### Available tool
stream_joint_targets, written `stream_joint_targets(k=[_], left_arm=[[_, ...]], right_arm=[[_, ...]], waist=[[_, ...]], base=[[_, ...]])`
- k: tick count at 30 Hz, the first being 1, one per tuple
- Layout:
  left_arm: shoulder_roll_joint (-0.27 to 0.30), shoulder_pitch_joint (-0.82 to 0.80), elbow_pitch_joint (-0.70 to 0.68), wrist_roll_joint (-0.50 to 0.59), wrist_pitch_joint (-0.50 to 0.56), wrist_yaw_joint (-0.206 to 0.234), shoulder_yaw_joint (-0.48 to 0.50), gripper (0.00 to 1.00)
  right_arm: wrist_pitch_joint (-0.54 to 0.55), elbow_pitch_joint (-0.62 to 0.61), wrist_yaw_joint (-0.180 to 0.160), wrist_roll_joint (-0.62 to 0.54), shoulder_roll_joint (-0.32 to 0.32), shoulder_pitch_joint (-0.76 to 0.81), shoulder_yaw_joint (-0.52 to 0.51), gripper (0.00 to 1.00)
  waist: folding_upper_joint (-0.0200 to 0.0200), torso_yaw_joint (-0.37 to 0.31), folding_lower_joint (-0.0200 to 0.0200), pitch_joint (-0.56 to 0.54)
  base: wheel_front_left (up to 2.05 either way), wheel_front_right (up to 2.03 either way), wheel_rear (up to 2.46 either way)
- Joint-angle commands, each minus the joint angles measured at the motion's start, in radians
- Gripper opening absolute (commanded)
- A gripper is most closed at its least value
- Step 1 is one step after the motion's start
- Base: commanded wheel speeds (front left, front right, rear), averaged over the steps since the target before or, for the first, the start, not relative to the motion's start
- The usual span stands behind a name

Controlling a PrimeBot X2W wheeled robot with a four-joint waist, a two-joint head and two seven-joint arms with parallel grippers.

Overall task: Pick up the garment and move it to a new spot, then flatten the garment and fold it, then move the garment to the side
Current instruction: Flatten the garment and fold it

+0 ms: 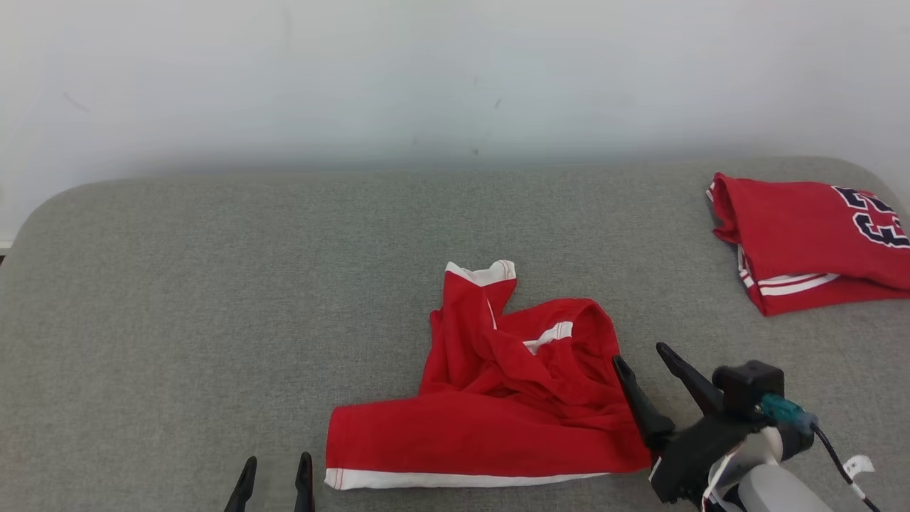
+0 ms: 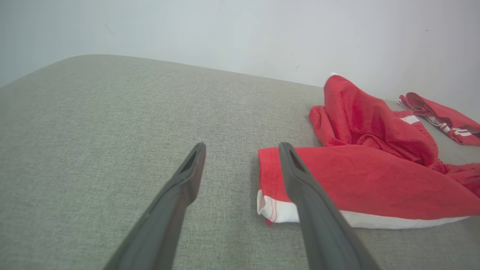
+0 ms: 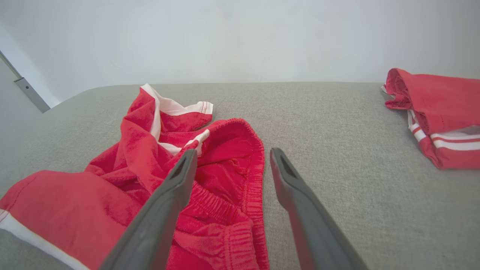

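The red garment point(image 1: 498, 405) lies crumpled at the front middle of the grey table point(image 1: 213, 284), with its white hem toward the robot. The left hand point(image 1: 274, 478) sits just left of that hem, fingers apart and empty. The right hand point(image 1: 639, 353), also spread and empty, is at the garment's right edge, and a folded jersey point(image 1: 810, 242) lies well apart, far right.

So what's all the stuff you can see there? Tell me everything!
crumpled garment: one, red with white trim, front middle of the padded top
folded garment: one, red with white stripes and a dark number, far right
padded top: one, grey, under both garments
wall: one, white, behind
left pincer: one, dark, open, lower left, beside the crumpled garment's white hem
right pincer: one, dark, open, at the crumpled garment's right edge
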Motion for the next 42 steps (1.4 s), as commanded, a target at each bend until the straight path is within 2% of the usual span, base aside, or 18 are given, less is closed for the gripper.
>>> stream_joint_targets(k=[1, 12, 13, 14, 15, 16, 20, 25, 29, 33, 39, 40, 41, 42], left_arm=[[-0.002, -0.003, -0.002, -0.012, -0.003, 0.006, -0.005, 1.00], [-0.002, -0.023, 0.000, -0.034, -0.003, 0.029, -0.054, 1.00], [-0.002, -0.026, -0.001, -0.036, -0.003, 0.031, -0.056, 1.00], [-0.002, -0.031, -0.002, -0.038, -0.003, 0.032, -0.059, 1.00], [-0.002, -0.034, -0.002, -0.040, -0.003, 0.032, -0.062, 1.00], [-0.002, -0.037, -0.003, -0.041, -0.003, 0.033, -0.065, 1.00], [-0.002, -0.045, -0.008, -0.050, -0.003, 0.041, -0.072, 1.00], [-0.002, -0.054, -0.012, -0.054, -0.003, 0.045, -0.079, 1.00], [-0.002, -0.063, -0.010, -0.059, -0.003, 0.045, -0.089, 1.00], [-0.002, -0.068, -0.008, -0.065, -0.003, 0.046, -0.108, 1.00], [-0.001, -0.075, -0.006, -0.072, -0.003, 0.050, -0.132, 1.00], [-0.001, -0.075, -0.004, -0.073, -0.003, 0.050, -0.134, 1.00], [-0.001, -0.075, -0.002, -0.074, -0.003, 0.050, -0.136, 1.00], [-0.001, -0.075, -0.002, -0.074, -0.003, 0.050, -0.136, 1.00]], right_arm=[[0.013, 0.009, -0.003, 0.012, -0.004, -0.028, 0.015, 1.00], [0.193, 0.220, -0.003, 0.150, 0.018, -0.233, 0.157, 1.00], [0.214, 0.244, -0.003, 0.160, 0.020, -0.246, 0.165, 0.89], [0.232, 0.265, -0.002, 0.170, 0.019, -0.258, 0.172, 0.42], [0.248, 0.285, -0.002, 0.178, 0.020, -0.270, 0.182, 0.08], [0.254, 0.296, -0.002, 0.195, 0.025, -0.280, 0.186, 0.00], [0.237, 0.320, -0.003, 0.249, 0.024, -0.328, 0.189, 0.00], [0.095, 0.319, -0.002, 0.309, 0.007, -0.406, 0.118, 0.00], [0.023, 0.335, -0.003, 0.340, -0.010, -0.456, 0.080, 0.00], [-0.046, 0.394, -0.003, 0.351, -0.013, -0.491, 0.032, 0.00], [-0.078, 0.512, -0.003, 0.330, 0.016, -0.529, 0.008, 0.00], [-0.065, 0.536, -0.002, 0.321, 0.021, -0.532, 0.018, 0.11], [-0.046, 0.556, -0.003, 0.313, 0.025, -0.535, 0.033, 1.00], [-0.046, 0.556, -0.003, 0.313, 0.025, -0.535, 0.033, 1.00]], waist=[[0.0000, 0.017, 0.0000, -0.003], [0.0000, 0.105, 0.0000, 0.009], [0.0000, 0.111, 0.0000, 0.011], [0.0000, 0.117, 0.0000, 0.015], [0.0000, 0.122, 0.0000, 0.017], [0.0000, 0.127, 0.0000, 0.021], [0.0000, 0.136, 0.0000, 0.030], [0.0000, 0.134, 0.0000, 0.043], [0.0000, 0.133, 0.0000, 0.045], [0.0000, 0.138, 0.0000, 0.046], [0.0000, 0.149, 0.0000, 0.048], [0.0000, 0.149, 0.0000, 0.048], [0.0000, 0.149, 0.0000, 0.046], [0.0000, 0.149, 0.0000, 0.046]], base=[[0.00, 0.00, 0.00], [0.00, 0.00, 0.00], [0.00, 0.00, 0.00], [0.00, 0.00, 0.00], [0.00, 0.00, 0.00], [0.00, 0.00, 0.00], [0.00, 0.00, 0.00], [0.00, 0.00, 0.00], [0.00, 0.00, 0.00], [0.00, 0.00, 0.00], [0.00, 0.00, 0.00], [0.00, 0.00, 0.00], [0.00, 0.00, 0.00], [0.00, 0.00, 0.00]])
